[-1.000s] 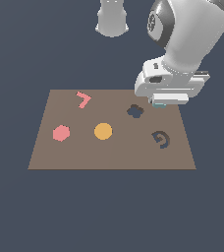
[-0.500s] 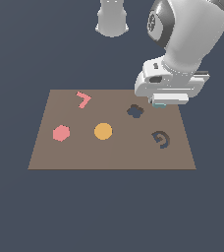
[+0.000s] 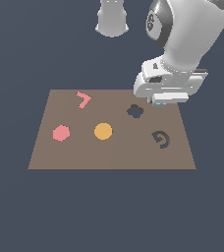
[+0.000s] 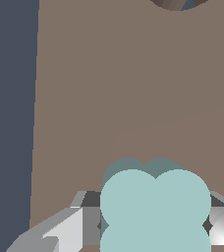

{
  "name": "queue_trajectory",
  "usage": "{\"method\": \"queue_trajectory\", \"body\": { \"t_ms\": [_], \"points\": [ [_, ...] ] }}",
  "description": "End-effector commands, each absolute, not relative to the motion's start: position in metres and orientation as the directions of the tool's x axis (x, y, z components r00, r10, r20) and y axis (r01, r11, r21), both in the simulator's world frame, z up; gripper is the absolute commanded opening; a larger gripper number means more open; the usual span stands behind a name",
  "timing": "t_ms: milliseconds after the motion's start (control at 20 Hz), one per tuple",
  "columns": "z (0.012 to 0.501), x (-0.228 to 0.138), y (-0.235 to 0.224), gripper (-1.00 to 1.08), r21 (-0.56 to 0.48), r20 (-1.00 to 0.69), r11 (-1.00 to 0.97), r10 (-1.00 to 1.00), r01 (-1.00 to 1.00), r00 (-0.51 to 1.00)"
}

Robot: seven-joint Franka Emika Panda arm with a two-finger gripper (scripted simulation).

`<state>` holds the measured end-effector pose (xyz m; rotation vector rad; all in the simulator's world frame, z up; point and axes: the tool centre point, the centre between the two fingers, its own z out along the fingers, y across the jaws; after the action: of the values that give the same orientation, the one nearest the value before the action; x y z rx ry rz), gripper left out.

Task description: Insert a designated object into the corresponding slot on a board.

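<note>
my arm has moved slightly since a second ago. my fingers stay clamped on the teal block, above the board, just beside the clover slot on the exterior view's right.

Bare board surrounds the slot; nothing blocks it.

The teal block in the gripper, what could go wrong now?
The teal block sits between the gripper's fingers, off to the side of the clover slot, not above it. Lowered here, it might hit bare board. Its lobes may also not line up with the slot's, so it could jam.
</note>
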<state>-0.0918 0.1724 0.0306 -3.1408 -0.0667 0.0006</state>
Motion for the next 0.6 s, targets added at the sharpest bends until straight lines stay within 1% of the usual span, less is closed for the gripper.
{"method": "queue_trajectory", "body": {
  "t_ms": [0,550],
  "points": [
    [0.031,-0.093,0.171,-1.0,0.0,0.0,-0.997,0.081,0.081,0.997],
    [0.032,-0.102,0.159,-1.0,0.0,0.0,-0.934,0.357,0.357,0.934]
  ]
}}
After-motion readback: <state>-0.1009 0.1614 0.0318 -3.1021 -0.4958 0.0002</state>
